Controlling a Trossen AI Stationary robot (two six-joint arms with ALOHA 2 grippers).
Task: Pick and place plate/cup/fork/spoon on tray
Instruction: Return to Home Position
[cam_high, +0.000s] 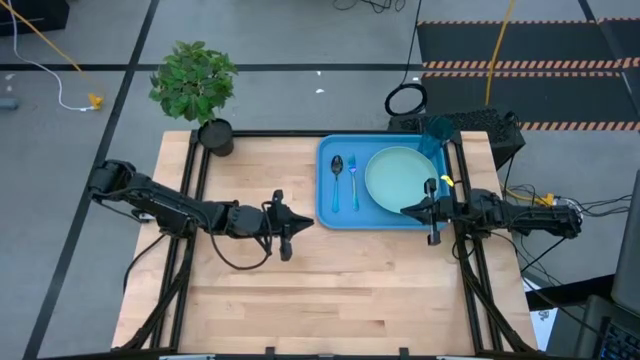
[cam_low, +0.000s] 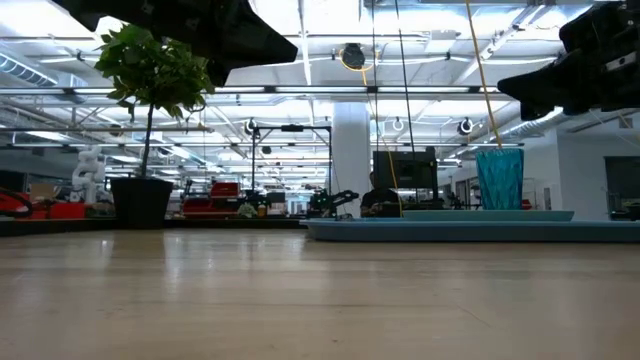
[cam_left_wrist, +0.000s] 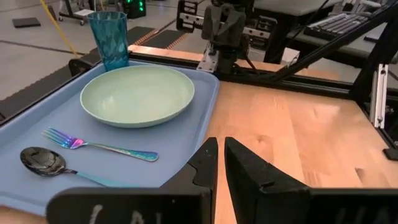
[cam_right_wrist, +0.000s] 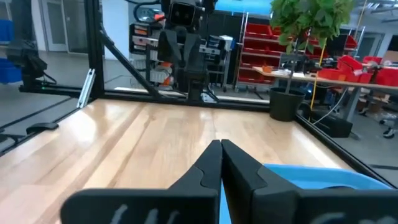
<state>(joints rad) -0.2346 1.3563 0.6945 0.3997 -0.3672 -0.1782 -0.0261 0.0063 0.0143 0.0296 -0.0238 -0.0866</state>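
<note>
The blue tray (cam_high: 328, 205) lies at the table's far right. On it rest the mint-green plate (cam_high: 400, 180), the teal cup (cam_high: 435, 135) upright at its far right corner, and the spoon (cam_high: 337, 168) and fork (cam_high: 353, 182) side by side left of the plate. They also show in the left wrist view: plate (cam_left_wrist: 137, 93), cup (cam_left_wrist: 109, 37), fork (cam_left_wrist: 99, 146), spoon (cam_left_wrist: 43, 160). My left gripper (cam_high: 306, 220) is shut and empty above the table just left of the tray. My right gripper (cam_high: 406, 211) is shut and empty over the plate's near rim.
A potted plant (cam_high: 200, 85) in a black pot stands at the table's far left corner. Bare wood (cam_high: 330, 290) spreads over the near half of the table. Dark frame rails run along the table's left and right sides.
</note>
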